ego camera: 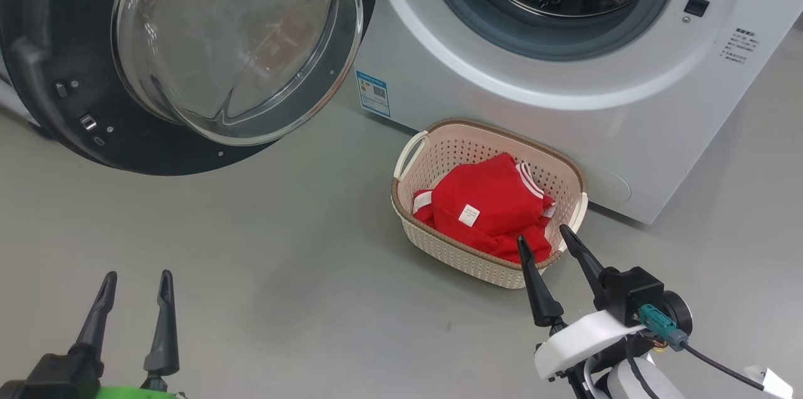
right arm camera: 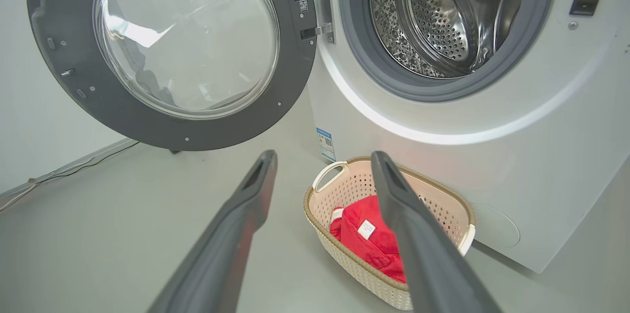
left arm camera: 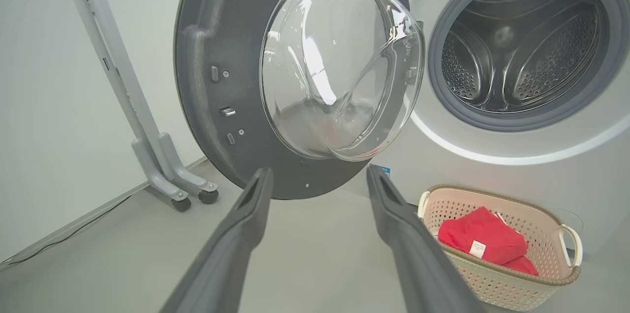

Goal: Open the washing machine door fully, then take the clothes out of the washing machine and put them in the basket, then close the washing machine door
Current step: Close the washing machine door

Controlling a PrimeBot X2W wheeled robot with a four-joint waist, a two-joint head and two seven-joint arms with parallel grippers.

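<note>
Nearest, the left gripper (ego camera: 138, 275) hangs over bare floor (ego camera: 282, 273), fingers spread and empty, well apart from the basket (ego camera: 452, 255). The right gripper (ego camera: 543, 234), also spread and empty, points at the basket's near rim. The red clothes (ego camera: 489, 204) lie bunched inside. Behind stands the washing machine (ego camera: 564, 129), with its washing machine door (ego camera: 56, 41) swung wide open to the left.
</note>
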